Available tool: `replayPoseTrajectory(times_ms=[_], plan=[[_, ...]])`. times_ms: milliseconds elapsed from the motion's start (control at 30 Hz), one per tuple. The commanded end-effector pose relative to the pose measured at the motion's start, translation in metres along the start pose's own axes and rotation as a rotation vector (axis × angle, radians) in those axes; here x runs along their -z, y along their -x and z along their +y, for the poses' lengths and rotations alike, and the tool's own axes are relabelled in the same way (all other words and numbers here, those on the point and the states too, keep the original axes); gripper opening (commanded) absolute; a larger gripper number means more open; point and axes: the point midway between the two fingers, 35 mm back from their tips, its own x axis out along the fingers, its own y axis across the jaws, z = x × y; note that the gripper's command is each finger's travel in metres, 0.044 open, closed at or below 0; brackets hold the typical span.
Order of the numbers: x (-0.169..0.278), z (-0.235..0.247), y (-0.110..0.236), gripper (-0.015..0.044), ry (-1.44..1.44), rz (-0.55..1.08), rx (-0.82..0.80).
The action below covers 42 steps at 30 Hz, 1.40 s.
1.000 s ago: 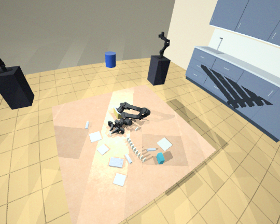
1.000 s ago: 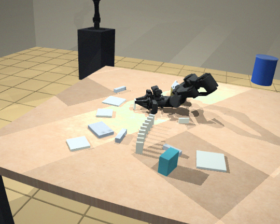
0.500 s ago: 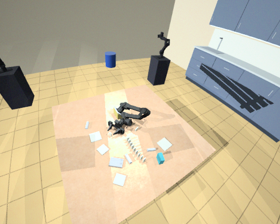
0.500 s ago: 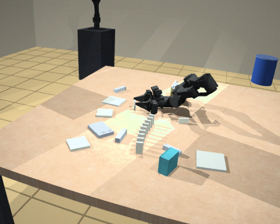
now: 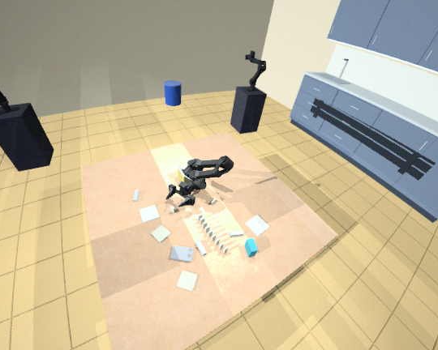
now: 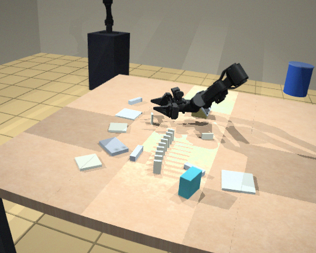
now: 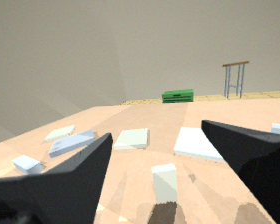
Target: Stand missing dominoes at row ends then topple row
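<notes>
A row of several pale dominoes (image 5: 213,234) (image 6: 163,144) stands in the middle of the table (image 5: 119,308) (image 6: 48,175). One more pale domino (image 5: 172,209) (image 6: 152,118) (image 7: 165,182) stands upright by itself beyond the row's far end, set off to the left of its line. My gripper (image 5: 175,201) (image 6: 153,105) (image 7: 156,130) is open, with a finger on either side just above and behind this domino, not touching it. Loose dominoes lie flat: one (image 5: 135,195) (image 6: 135,101) at the far left, one (image 5: 200,247) (image 6: 136,152) left of the row, one (image 5: 213,201) (image 6: 207,136) and another (image 5: 237,233) (image 6: 191,167) right of it.
Flat square tiles (image 6: 129,113) (image 6: 117,127) (image 6: 113,146) (image 6: 88,161) lie left of the row, and one (image 6: 238,181) lies at the right. A teal block (image 5: 251,247) (image 6: 189,182) stands near the row's near end. A blue cylinder (image 5: 173,92) (image 6: 298,78) stands beyond the table.
</notes>
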Motion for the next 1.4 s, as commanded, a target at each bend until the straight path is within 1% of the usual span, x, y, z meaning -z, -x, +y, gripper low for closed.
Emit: replayPoseTrajectory(times_ms=[0,133,300,433,567,667,700,933,967,1200,1367], plan=[[-0.003,0.0,-0.002,0.044,0.021,0.021,-0.003],[-0.002,0.002,-0.022,0.044,0.057,0.053,0.017],[-0.013,0.002,-0.07,0.044,0.149,0.148,0.08],[0.005,-0.009,-0.097,0.044,0.238,0.357,0.143],[0.014,-0.019,-0.112,0.044,0.289,0.577,0.178],[0.02,-0.024,-0.112,0.044,0.308,0.77,0.19],[0.017,-0.022,-0.116,0.044,0.307,0.811,0.175],[0.011,-0.022,-0.107,0.044,0.286,1.032,0.149],[0.004,-0.018,-0.111,0.044,0.277,1.051,0.12],[-0.01,-0.015,-0.088,0.044,0.212,1.267,0.085],[-0.028,-0.008,-0.07,0.044,0.14,1.404,0.037]])
